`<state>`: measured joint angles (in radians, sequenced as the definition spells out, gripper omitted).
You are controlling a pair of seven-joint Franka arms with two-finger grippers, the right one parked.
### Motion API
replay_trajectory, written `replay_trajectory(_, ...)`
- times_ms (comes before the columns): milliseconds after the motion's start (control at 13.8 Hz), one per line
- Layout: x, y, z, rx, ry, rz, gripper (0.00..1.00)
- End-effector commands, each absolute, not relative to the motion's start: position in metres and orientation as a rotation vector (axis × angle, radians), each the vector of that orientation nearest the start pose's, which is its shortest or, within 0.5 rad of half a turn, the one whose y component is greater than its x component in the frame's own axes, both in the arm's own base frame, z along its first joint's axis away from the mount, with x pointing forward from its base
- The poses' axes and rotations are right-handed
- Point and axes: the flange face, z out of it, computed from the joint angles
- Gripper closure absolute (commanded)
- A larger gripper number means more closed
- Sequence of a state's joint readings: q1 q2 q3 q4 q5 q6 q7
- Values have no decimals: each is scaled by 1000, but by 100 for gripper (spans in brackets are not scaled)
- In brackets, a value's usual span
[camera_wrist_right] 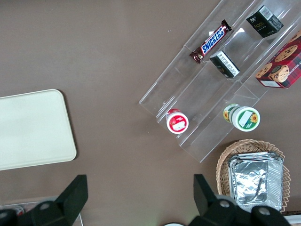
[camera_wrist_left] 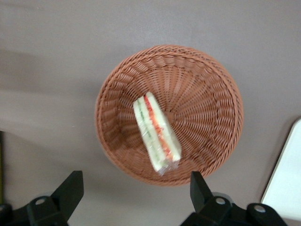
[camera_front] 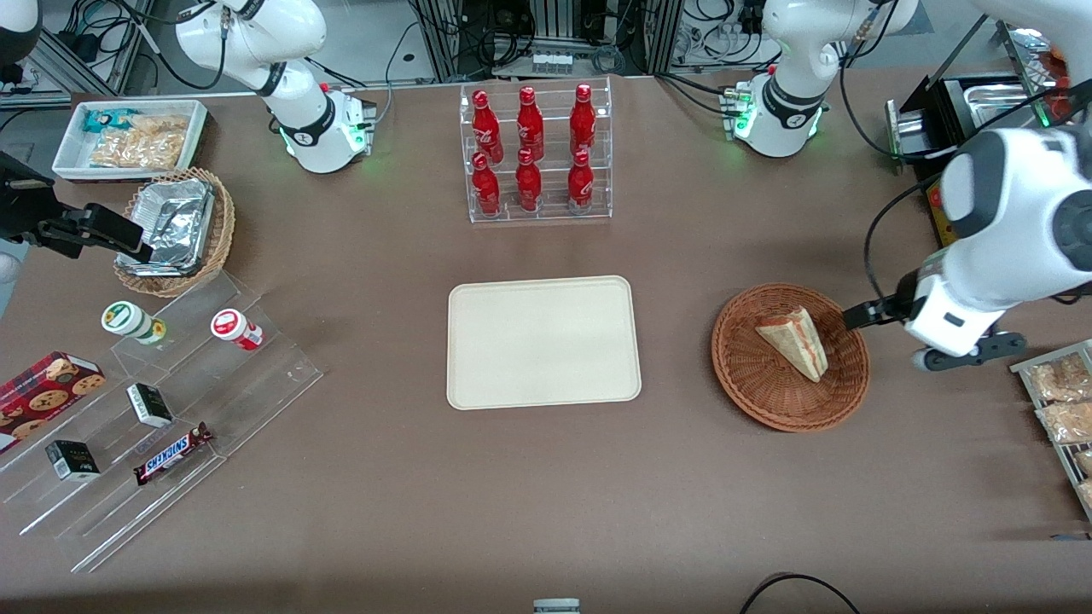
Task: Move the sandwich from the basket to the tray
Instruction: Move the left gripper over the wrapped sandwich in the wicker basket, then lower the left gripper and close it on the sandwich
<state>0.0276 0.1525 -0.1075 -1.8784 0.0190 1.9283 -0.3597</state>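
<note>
The brown surface (camera_front: 546,495) has lots of bare room around the one tray (camera_front: 543,341). The tray lies flat with nothing on it. One round basket (camera_front: 751,384) sits well apart from the tray, toward the working arm's end. One sandwich (camera_front: 795,341) lies in the basket, inside its rim. The hand (camera_wrist_left: 136,190) hangs above the basket's edge, fingers (camera_wrist_left: 70,188) spread wide, holding nothing.

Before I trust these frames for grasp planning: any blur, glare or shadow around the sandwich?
Left wrist view: sandwich and basket slightly soft, its wrap catching a little shine, the open hand above them. Front view: sharp, even light, only a faint shadow inside the basket; tray unglared.
</note>
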Motion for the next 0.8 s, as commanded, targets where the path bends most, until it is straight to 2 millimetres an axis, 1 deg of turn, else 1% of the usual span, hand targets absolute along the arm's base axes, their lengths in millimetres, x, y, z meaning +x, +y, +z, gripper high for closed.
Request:
replay_trajectory(0,570,-56,383,-3038,-710,51,0)
replay_trajectory(73,563,-68,368,-3028,-790,10,0)
replay_trajectory(145,557,-71,354,-3013,-888,-28,0)
replay_trajectory(218,553,-73,343,-2985,-995,-40,0)
replay_trajectory(290,548,-83,336,-2968,-1032,-23,0)
replay_trajectory(435,539,-83,316,-2945,-1044,35,0)
replay_trajectory(508,536,-83,311,-2940,-1042,50,0)
replay_trajectory(581,535,-83,307,-2936,-1041,63,0)
replay_trajectory(726,535,-81,291,-2929,-1041,87,0)
